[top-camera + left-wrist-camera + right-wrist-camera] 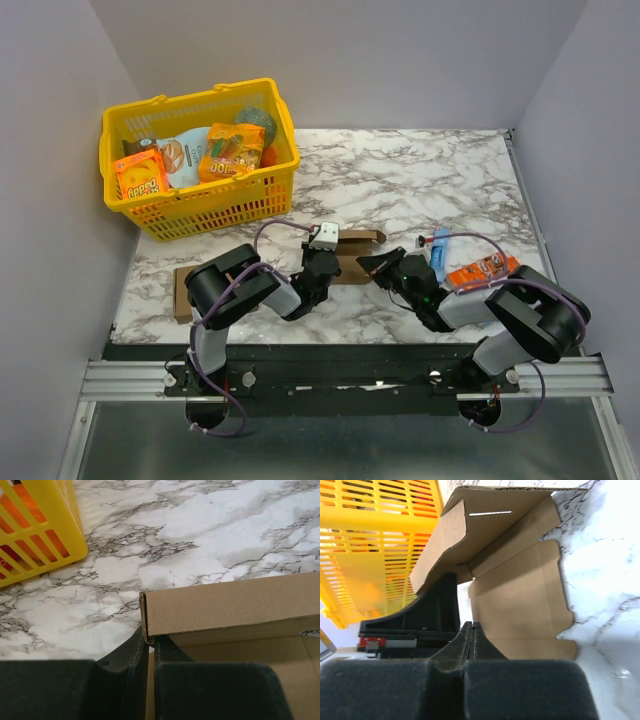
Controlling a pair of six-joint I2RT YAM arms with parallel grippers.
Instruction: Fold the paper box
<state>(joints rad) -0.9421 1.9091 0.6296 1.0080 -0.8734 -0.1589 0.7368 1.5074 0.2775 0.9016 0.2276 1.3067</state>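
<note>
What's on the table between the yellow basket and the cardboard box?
Nothing, just bare marble table between the yellow basket and the paper box, clearest in the left wrist view.

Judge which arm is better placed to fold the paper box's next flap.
Right, probably. The left gripper pinches the paper box at its raised wall's corner, anchoring it. The right gripper is shut, empty, and points at the flat panel.
</note>
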